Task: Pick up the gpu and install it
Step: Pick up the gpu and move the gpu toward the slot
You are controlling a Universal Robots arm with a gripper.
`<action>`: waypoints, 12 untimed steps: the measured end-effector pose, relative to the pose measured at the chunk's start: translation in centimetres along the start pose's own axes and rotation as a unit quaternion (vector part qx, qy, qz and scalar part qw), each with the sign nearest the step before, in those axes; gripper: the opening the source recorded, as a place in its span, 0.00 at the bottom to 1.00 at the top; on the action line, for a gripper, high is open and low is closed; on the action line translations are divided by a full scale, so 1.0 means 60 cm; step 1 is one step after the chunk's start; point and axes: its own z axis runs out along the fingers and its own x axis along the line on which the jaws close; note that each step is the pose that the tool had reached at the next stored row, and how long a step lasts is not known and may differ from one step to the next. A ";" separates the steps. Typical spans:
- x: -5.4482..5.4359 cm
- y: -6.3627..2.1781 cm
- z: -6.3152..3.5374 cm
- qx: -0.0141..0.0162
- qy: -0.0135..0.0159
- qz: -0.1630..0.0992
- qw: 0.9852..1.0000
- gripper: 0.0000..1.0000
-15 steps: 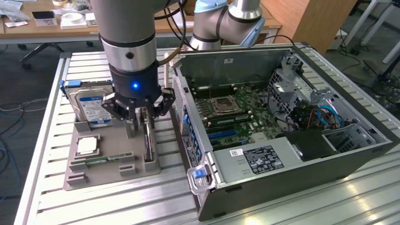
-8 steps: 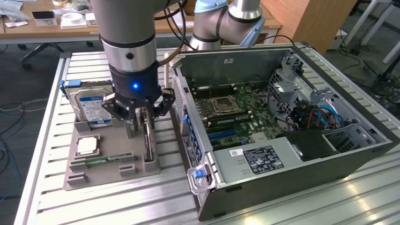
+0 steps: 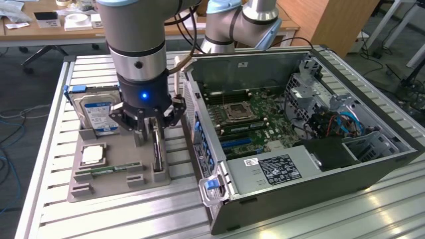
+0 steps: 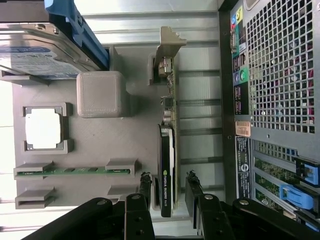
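One gpu (image 4: 166, 155) on edge, parallel to case (image 4: 280, 65)

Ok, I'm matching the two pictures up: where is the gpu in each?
Exterior view: gpu stands on edge in the tray, at its side nearest the case.
Wrist view: gpu on edge between the tray's block and the case.
Shared landmark: the hard drive.

A slatted aluminium table (image 3: 99, 221) carries two things set just beside each other, a flat grey parts tray (image 3: 109, 188) toward the exterior view's left and a dark computer case (image 3: 299, 199) lying on its side, open on top, toward the exterior view's right.
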 end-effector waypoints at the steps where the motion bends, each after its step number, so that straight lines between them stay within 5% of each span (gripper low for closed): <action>1: 0.000 0.000 0.001 0.000 0.000 0.000 1.000 0.42; 12: 0.000 0.001 0.005 0.000 0.000 0.000 1.000 0.43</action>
